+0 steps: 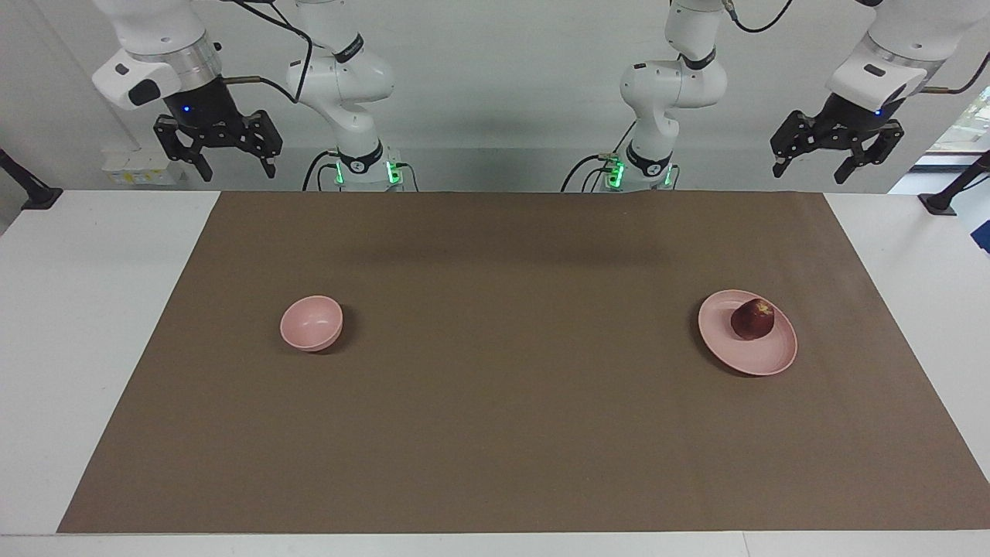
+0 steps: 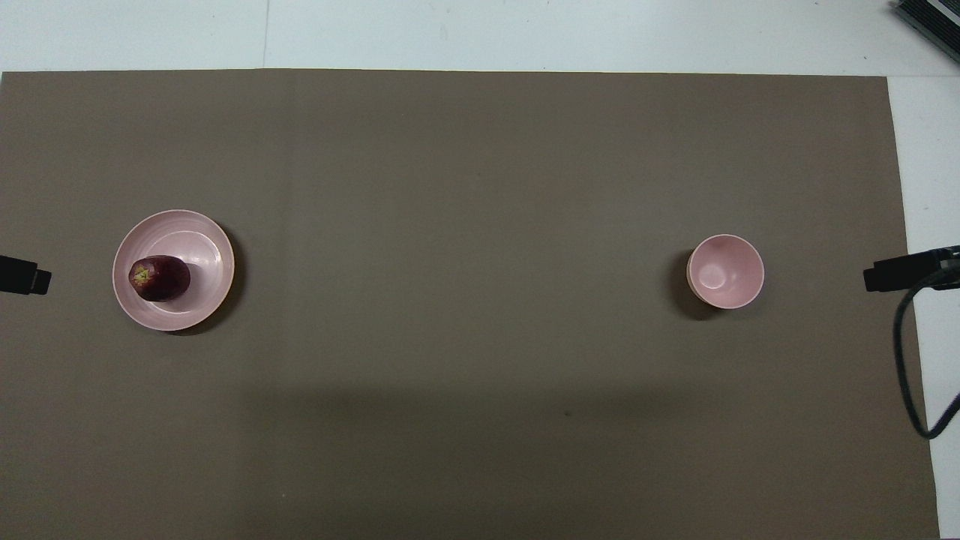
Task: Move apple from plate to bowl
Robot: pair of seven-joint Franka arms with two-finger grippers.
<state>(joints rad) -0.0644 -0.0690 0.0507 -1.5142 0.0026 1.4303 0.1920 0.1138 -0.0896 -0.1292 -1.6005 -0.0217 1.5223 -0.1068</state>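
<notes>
Apple [image 1: 753, 319]: on plate [image 1: 762, 360], toward left arm's end.
Bowl [image 1: 311, 322]: well apart — right arm's end.
Left gripper [image 1: 838, 160]: raised, fingers spread, empty — the nearer.
Right gripper [image 1: 217, 157]: raised, fingers spread, empty.

Both arms are up high at the robots' own end of the table. The left gripper [image 1: 837, 158] hangs in the air at the left arm's end, pointing straight down, with its two fingers spread apart. The right gripper [image 1: 218, 157] hangs in the air at the right arm's end, pointing down, fingers spread apart too. Neither one holds anything.
</notes>
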